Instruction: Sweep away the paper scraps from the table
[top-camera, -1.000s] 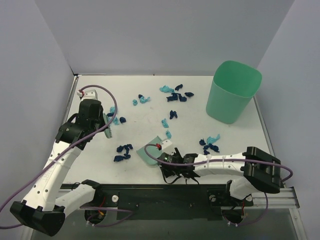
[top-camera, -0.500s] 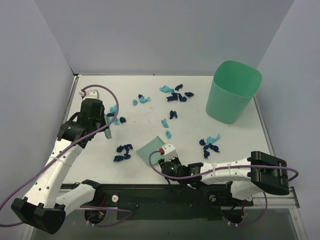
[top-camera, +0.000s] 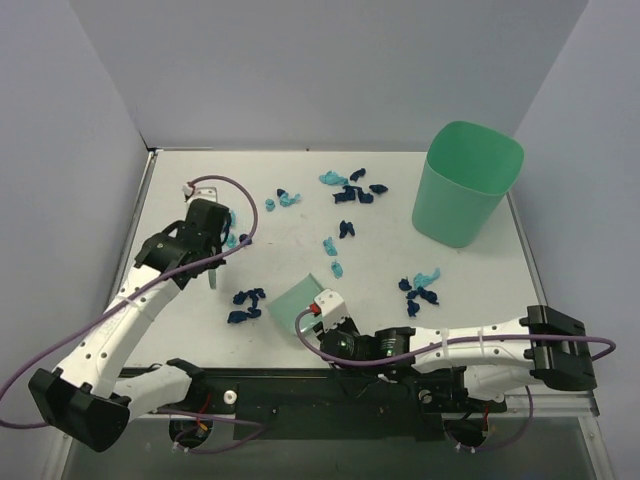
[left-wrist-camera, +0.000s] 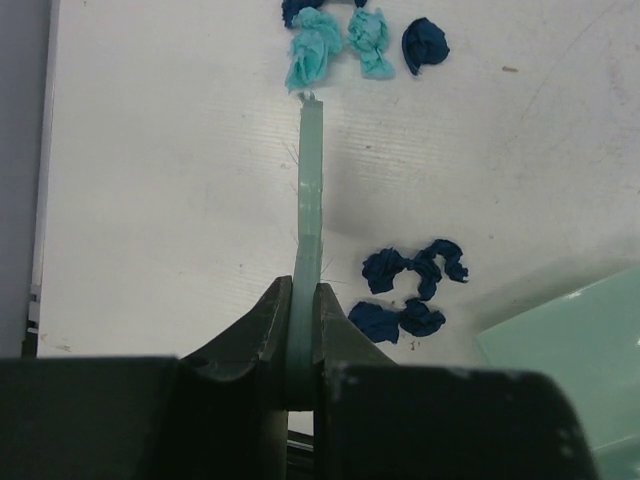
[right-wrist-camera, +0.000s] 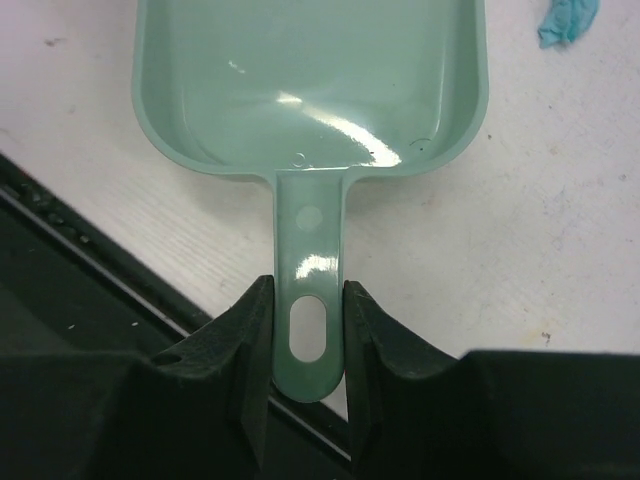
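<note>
Teal and navy paper scraps lie in groups on the white table (top-camera: 290, 240): at the back (top-camera: 350, 190), at the right (top-camera: 420, 285), and a navy clump at the left front (top-camera: 245, 305). My left gripper (top-camera: 207, 240) (left-wrist-camera: 305, 300) is shut on a green hand brush (left-wrist-camera: 312, 180), seen edge-on. The brush tip reaches teal scraps (left-wrist-camera: 330, 45), and navy scraps (left-wrist-camera: 410, 290) lie to its right. My right gripper (top-camera: 322, 318) (right-wrist-camera: 308, 300) has both fingers against the handle of a green dustpan (right-wrist-camera: 310, 80) (top-camera: 295, 298) with its handle lifted off the table.
A tall green bin (top-camera: 467, 185) stands at the back right. Grey walls close the table at the left, back and right. The black base rail (top-camera: 330, 385) runs along the near edge, just in front of the dustpan handle. One teal scrap (right-wrist-camera: 568, 20) lies beyond the pan.
The right gripper's jaws have closed onto the dustpan handle and its arm has raised it a little. The left arm has turned the brush a little.
</note>
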